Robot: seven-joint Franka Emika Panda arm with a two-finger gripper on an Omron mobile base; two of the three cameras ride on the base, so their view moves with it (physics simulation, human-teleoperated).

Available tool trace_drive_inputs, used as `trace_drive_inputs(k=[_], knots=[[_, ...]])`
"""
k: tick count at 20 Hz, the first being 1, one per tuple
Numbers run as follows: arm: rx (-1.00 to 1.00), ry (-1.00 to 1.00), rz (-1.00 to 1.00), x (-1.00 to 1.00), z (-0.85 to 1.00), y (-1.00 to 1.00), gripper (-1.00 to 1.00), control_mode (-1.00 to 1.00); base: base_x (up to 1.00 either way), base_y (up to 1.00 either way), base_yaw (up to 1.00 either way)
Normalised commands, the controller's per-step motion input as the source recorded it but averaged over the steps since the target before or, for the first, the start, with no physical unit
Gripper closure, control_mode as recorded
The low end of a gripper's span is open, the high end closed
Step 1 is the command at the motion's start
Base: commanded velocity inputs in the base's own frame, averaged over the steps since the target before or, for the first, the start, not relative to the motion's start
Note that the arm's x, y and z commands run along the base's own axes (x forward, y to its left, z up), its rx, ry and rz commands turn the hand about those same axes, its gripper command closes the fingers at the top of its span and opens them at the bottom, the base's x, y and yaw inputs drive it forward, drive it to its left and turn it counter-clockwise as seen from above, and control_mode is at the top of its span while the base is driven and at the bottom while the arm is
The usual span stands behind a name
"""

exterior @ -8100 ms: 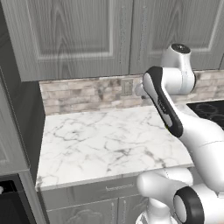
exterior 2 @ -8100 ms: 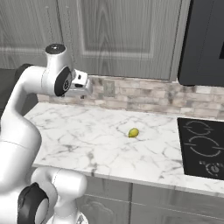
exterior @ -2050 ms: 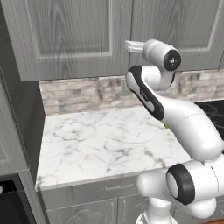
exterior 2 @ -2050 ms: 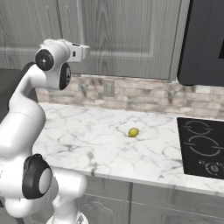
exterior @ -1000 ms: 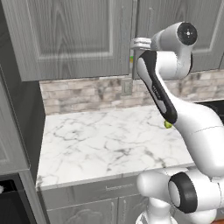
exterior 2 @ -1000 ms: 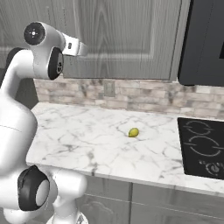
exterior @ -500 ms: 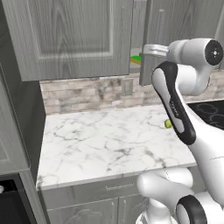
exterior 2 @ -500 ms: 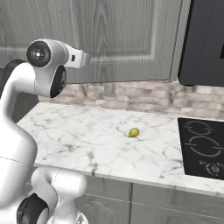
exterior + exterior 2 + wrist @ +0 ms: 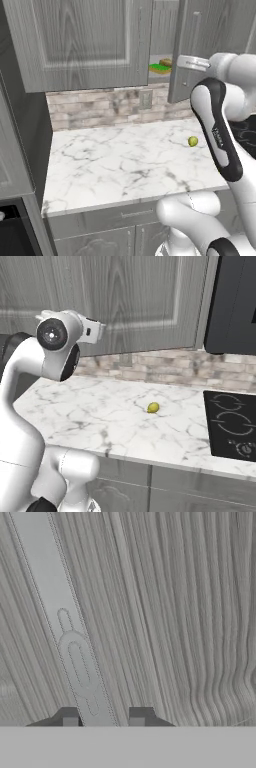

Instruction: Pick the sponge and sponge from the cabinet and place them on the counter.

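The cabinet [image 9: 90,45] is taking up the whole upper wall, its right-hand door [image 9: 192,45] swinging partly open so that a slice of pale shelf is showing at about one o'clock from the middle of the left base view. On that shelf the green sponge [image 9: 160,68] is lying flat, with the yellow-brown sponge [image 9: 166,62] sitting just behind it toward the back. Both are looking like light, soft, squashy blocks that will give under the fingers; I would judge the chunky one best taken across its short sides and the flat one pinched across its width, low enough not to curl it. Below, the counter [image 9: 115,160] is spreading wide and mostly bare, offering plenty of room to set them down. The gripper [image 9: 103,718] is sitting right at the door's pale handle [image 9: 70,637], its two dark tips standing either side of the bar with only a narrow gap; whether they are actually pinching it I cannot tell. The door itself is what is standing in the way, half covering the shelf. A small yellow-green fruit [image 9: 192,141] is resting on the marble at three o'clock, well apart from the sponges, and the black stovetop [image 9: 235,423] is lying beyond it.
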Motion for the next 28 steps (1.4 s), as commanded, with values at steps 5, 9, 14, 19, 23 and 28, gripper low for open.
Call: trace_drive_inputs(k=[5,9,14,19,23,28], knots=[[0.00,0.00,0.05,-0.53,0.40,-0.45,1.00,-1.00,0.00,0.00,0.00],[0.00,0.00,0.05,-0.57,0.41,-0.46,1.00,-1.00,0.00,0.00,0.00],[0.01,0.00,0.05,-0.60,0.36,-0.53,1.00,-1.00,0.00,0.00,0.00],[0.02,0.00,0.05,-0.57,0.31,-0.59,1.00,-1.00,0.00,0.00,0.00],[0.02,0.00,0.03,-0.48,0.30,-0.63,1.00,-1.00,0.00,0.00,0.00],[0.01,0.00,0.02,-0.24,0.12,-0.44,-1.00,-1.00,0.00,0.00,0.00]])
